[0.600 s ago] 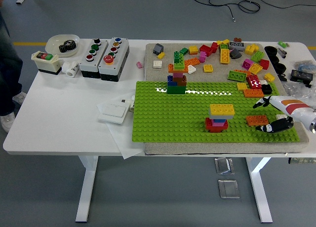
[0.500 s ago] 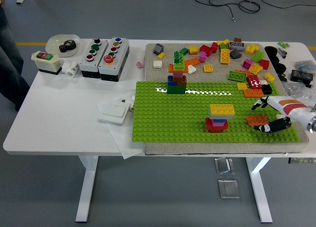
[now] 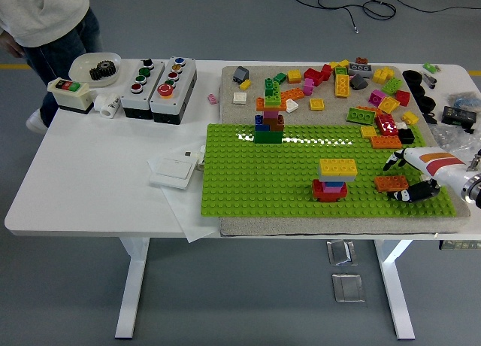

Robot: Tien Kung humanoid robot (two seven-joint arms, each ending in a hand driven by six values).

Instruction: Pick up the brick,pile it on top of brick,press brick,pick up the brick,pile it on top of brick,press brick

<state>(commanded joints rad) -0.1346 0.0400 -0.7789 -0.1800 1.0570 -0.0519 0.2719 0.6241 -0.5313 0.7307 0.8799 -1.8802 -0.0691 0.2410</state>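
Note:
A small stack (image 3: 331,182) stands on the green baseplate (image 3: 255,180), with a yellow brick (image 3: 338,166) on top and a red brick (image 3: 328,191) at its base. An orange brick (image 3: 391,183) lies on the plate to its right. My right hand (image 3: 402,177) reaches in from the right edge, open. One dark finger (image 3: 394,160) is above the orange brick and another finger (image 3: 413,192) lies at its right end. I cannot tell whether that one touches it. A taller mixed tower (image 3: 268,125) stands at the plate's far edge. The left arm is out of view.
Several loose bricks (image 3: 338,86) lie on the grey mat beyond the plate. Button boxes (image 3: 159,86), a switch box (image 3: 70,93), a bowl with a gear (image 3: 96,65) and a white switch plate (image 3: 174,169) sit on the left. A person (image 3: 45,15) stands at the far left corner.
A person has stepped up to the far left corner of the table. My right hand has barely moved; the bricks have not moved.

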